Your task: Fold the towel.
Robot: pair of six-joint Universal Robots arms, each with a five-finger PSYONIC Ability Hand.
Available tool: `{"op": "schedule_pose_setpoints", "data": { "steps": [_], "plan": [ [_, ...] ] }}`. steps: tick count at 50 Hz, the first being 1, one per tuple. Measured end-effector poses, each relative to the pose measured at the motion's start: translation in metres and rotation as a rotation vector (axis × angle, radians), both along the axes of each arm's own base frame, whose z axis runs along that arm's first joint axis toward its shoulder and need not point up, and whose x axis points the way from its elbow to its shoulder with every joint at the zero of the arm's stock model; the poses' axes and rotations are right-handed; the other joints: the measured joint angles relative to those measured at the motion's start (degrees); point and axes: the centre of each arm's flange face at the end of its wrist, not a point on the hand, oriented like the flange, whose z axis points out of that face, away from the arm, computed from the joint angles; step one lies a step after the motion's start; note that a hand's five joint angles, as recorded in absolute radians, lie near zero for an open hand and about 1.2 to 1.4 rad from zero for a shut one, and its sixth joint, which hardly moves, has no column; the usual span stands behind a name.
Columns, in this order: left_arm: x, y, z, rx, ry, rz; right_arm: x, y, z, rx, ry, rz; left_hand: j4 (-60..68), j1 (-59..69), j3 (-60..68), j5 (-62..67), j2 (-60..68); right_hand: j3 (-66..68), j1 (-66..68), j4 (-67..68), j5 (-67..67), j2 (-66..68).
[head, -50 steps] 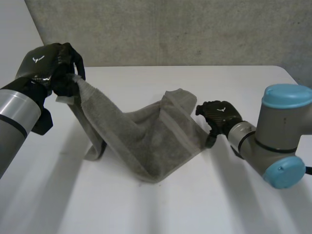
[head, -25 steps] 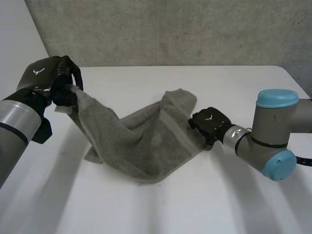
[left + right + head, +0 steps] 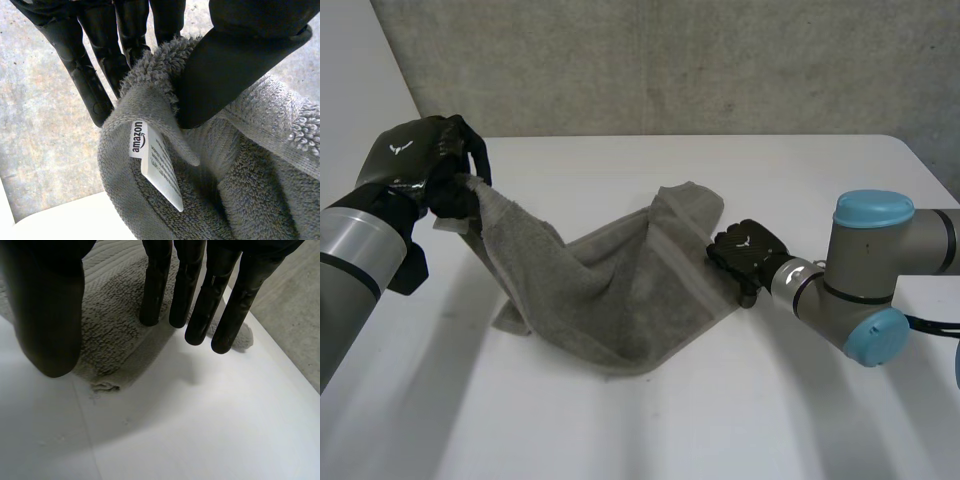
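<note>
— What lies nearest?
— Bare white counter (image 3: 650, 430). Past it the grey towel (image 3: 620, 290) sits mid-counter. Its lowest fold rests on the surface and the rest rises in a slack sling toward 10 o'clock.
— And the right side?
— The right robot hand (image 3: 745, 250) is at the towel's 3 o'clock edge, on the right arm (image 3: 860, 275), which reaches in low from 4 o'clock. In its wrist view the fingers (image 3: 192, 305) are straight and slightly spread, with the thumb set apart, and it grips nothing. Two fingertips lie over the towel's hem, the others over a corner of it and bare counter. Whether they press the cloth, I cannot tell.
— Who holds the raised end?
— The left robot hand (image 3: 425, 165), further back at the towel's 10 o'clock, above the counter. Its thumb and fingers are closed on a corner of the towel, pinching the terry between them. A white label (image 3: 157, 170) hangs from the hem just under the pinch.
— So the cloth isn't flat?
— No. It hangs from that corner, sags onto the counter, and stands rumpled near the right robot hand.
— Beyond that?
— A grey concrete wall (image 3: 670, 60) at 12 o'clock, past the counter's far edge.
</note>
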Motion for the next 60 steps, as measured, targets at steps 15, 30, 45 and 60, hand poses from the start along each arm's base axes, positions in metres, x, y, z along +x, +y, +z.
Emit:
{"op": "schedule_pose_setpoints", "data": {
  "steps": [15, 30, 45, 60],
  "plan": [
    [0.0, 0.0, 0.0, 0.0, 0.0, 0.0, 0.006, -0.008, 0.003, -0.032, -0.009, -0.003, 0.0, 0.0, 0.0, 0.0, 0.0, 0.23, 0.32, 0.33, 4.06, 0.0],
    [0.0, 0.0, -0.001, -0.006, 0.002, 0.0, 0.008, -0.011, -0.001, -0.034, -0.011, -0.001, 0.0, 0.0, 0.0, 0.0, 0.0, 2.72, 2.38, 2.69, 5.27, 3.34],
    [0.0, 0.0, -0.002, -0.005, 0.001, 0.0, 0.021, -0.002, -0.002, -0.032, -0.017, 0.036, 0.0, 0.0, 0.0, 0.0, 0.0, 10.9, 10.82, 10.96, 13.77, 12.27],
    [0.0, 0.0, -0.002, -0.004, 0.001, -0.001, 0.025, -0.001, 0.0, -0.037, -0.024, 0.045, 0.0, 0.0, 0.0, 0.0, 0.0, 28.85, 29.73, 29.13, 32.58, 30.09]
  ]
}}
